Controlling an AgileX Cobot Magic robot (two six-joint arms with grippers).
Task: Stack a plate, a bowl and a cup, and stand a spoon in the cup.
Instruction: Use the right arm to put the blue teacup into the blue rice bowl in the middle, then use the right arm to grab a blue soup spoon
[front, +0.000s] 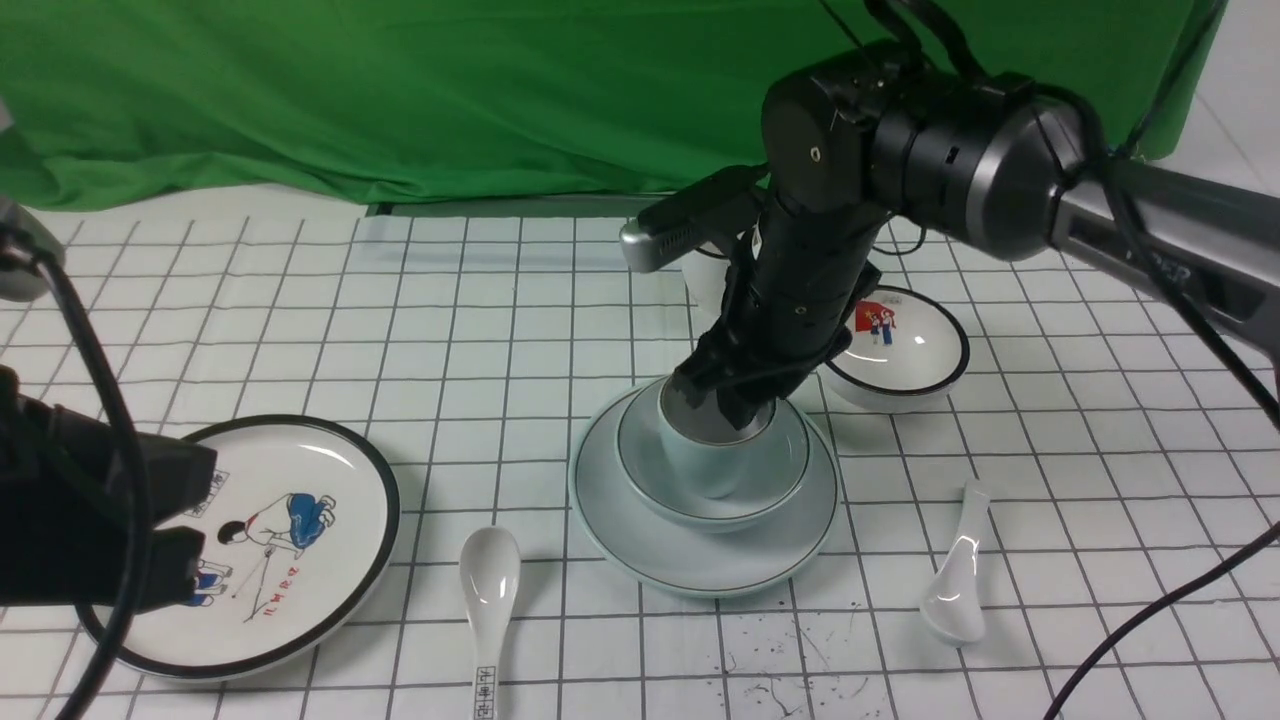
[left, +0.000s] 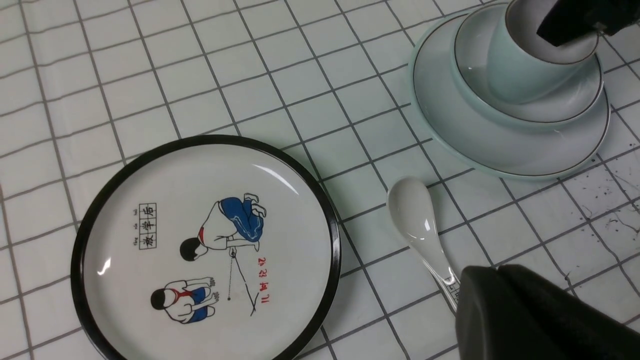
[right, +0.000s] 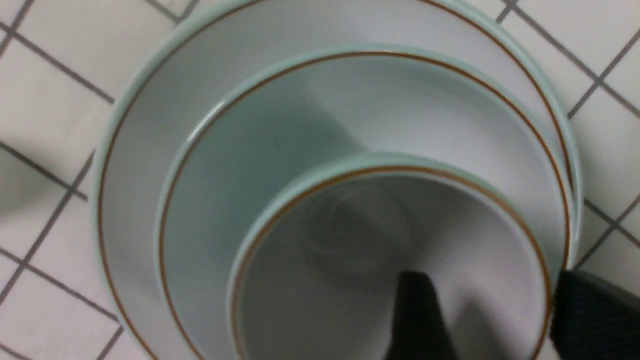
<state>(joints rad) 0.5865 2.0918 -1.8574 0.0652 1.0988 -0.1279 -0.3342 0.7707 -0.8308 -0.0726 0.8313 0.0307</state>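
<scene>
Apparently releasing the cup (front: 715, 455) into the bowl (front: 655, 490) on the plate (front: 700, 570), mid-surface (front: 540, 300), right gripper (right: 492, 297) spread astride its rim, left gripper (left: 492, 270) closed. Next, lift clear, then fetch the spoon (front: 958, 585) from toward the near right corner.

Can see only part of the white cup (front: 704, 281), behind the right gripper (front: 716, 397). Lose the printed spoon (front: 490, 575)'s handle end at the front view's bottom edge. Find fingertips (right: 419, 320) blurred in the right wrist view.
</scene>
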